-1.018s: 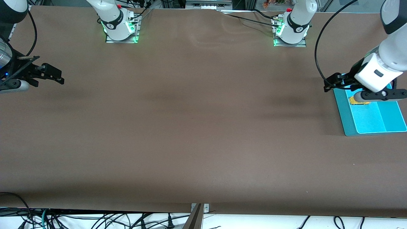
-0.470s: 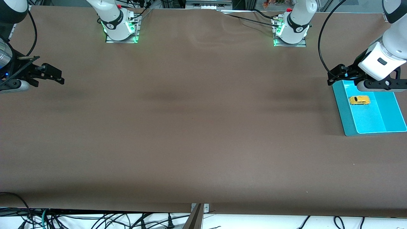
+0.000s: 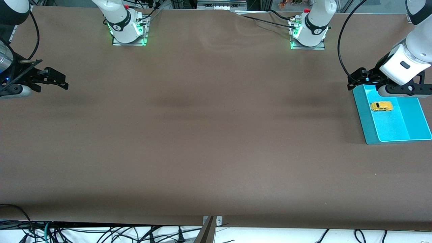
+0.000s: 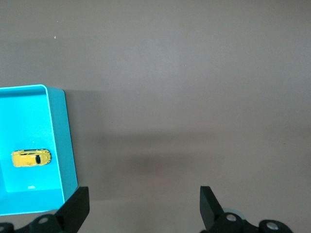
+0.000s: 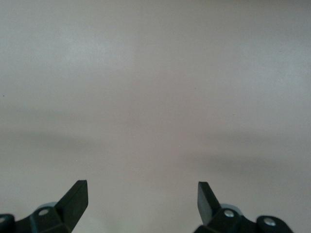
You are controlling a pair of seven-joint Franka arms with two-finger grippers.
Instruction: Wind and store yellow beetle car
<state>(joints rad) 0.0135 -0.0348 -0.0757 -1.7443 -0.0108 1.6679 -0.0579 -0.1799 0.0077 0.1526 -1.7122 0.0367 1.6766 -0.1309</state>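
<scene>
The yellow beetle car (image 3: 381, 106) sat inside the teal tray (image 3: 362, 114) at the left arm's end of the table — stored, by the look of it. My left gripper (image 4: 144, 208) hung over the tray's edge, fingers spread wide, nothing in them. My right gripper (image 5: 142, 203) waited at its own end, wide apart too. That car looked tiny, light and slick — I'd have pinched it across its flat sides, gently.
</scene>
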